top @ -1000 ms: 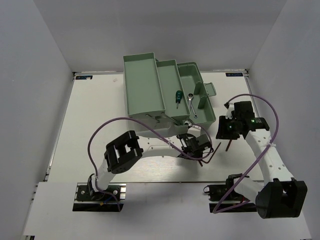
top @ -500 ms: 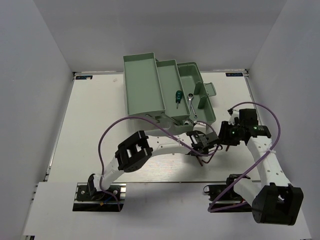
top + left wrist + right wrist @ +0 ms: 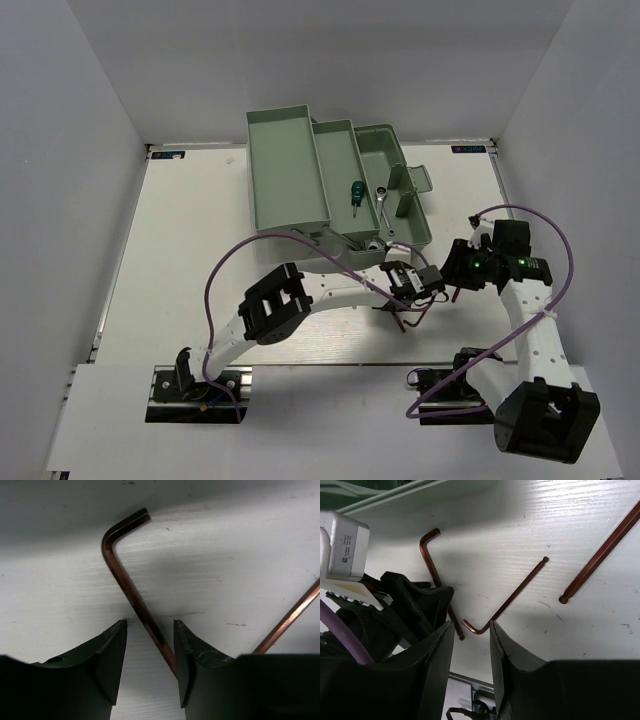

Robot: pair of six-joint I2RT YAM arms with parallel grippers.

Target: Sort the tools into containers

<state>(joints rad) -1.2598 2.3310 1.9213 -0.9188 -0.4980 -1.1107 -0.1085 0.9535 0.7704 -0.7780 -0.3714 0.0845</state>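
Note:
The mint-green toolbox [image 3: 285, 175] stands open at the back. A green-handled screwdriver [image 3: 353, 192] and a silver wrench [image 3: 384, 200] lie in its trays. Three dark hex keys lie on the table in front of it. My left gripper [image 3: 150, 650] is open and low over the table, its jaws on either side of one hex key's [image 3: 130, 590] long arm. A second hex key [image 3: 290, 617] lies to its right. My right gripper [image 3: 470, 645] is open and empty high over the table. A thicker hex key [image 3: 602, 555] lies further right.
The toolbox's front wall [image 3: 420, 495] is close behind the hex keys. My left gripper's body [image 3: 415, 605] sits right beside my right fingers. The two grippers [image 3: 408, 285] [image 3: 455, 272] are near each other. A purple cable [image 3: 520, 215] loops over the right arm.
My right gripper has turned a little but barely moved. My left gripper is closing in about the same spot.

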